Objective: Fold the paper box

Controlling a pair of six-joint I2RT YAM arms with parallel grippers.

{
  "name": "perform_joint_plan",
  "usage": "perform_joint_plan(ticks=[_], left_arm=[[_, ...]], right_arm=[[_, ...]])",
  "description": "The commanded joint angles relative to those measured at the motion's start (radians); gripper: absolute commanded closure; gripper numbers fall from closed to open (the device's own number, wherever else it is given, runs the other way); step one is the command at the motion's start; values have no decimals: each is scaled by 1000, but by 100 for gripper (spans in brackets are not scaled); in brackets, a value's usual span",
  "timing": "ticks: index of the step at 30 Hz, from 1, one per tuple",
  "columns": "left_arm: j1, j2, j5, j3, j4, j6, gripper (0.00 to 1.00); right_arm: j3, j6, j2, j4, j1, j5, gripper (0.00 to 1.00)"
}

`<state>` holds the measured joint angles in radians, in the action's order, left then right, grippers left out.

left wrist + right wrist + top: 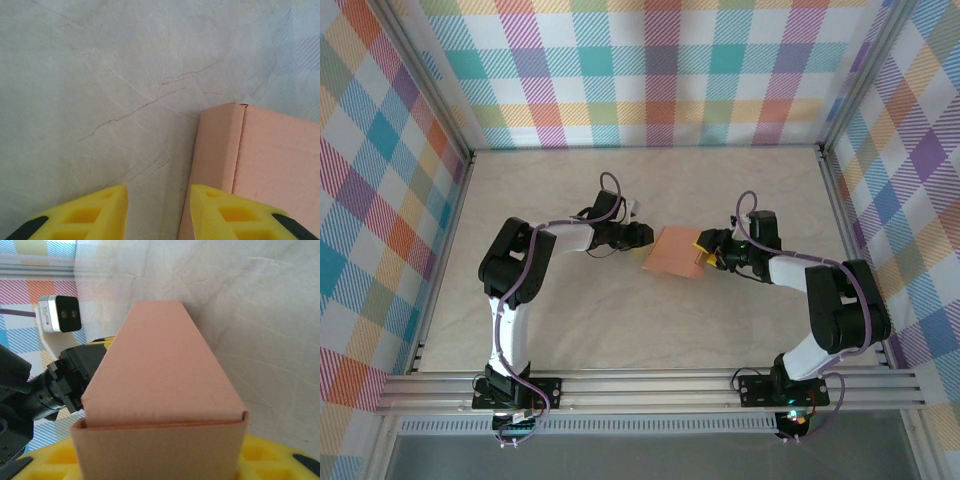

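Two arms meet over the middle of the marbled table [570, 330], and the paper box [672, 252] sits between them, looking like a closed-up rectangular carton with clear depth. Biggest worry imo is the right gripper [705, 250]. Its yellow fingers [272, 457] sit either side of the box's near end, and I can't tell whether they're actually pinching it or just flanking it. If they bite hard, thin card like this probably buckles, or the end flap creases crooked. Second worry is the left gripper [159, 202]: jaws apart, nothing but bare table in the gap, one finger right up against the box's folded side edge. A nudge from there could skate the box sideways out of the other side's reach, since nothing pins it down. Around it there are plaid walls [650, 70] on three sides, well apart, an aluminium rail [650, 385] at the near edge, and the left arm's little wrist camera [60, 314] facing across the box. Nothing really blocks either approach, just the two wrists being near each other.
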<state>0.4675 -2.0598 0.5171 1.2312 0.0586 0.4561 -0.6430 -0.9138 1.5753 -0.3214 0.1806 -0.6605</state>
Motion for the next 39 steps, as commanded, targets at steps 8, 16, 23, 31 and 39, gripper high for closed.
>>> perform_joint_plan(ticks=[8, 16, 23, 31, 39], left_arm=[[-3, 98, -77, -153, 194, 18, 41], [-34, 273, -144, -274, 306, 120, 0], [-50, 288, -21, -309, 453, 390, 0], [-56, 323, -41, -352, 494, 368, 0], [74, 627, -494, -546, 516, -359, 0]], right_arm=[[-48, -9, -46, 19, 0, -38, 58], [-72, 3, -96, 48, -29, -64, 57], [-87, -41, -109, 11, -49, -128, 57], [-81, -118, -98, -33, -59, -189, 57], [-71, -195, -113, -57, -99, -224, 57]])
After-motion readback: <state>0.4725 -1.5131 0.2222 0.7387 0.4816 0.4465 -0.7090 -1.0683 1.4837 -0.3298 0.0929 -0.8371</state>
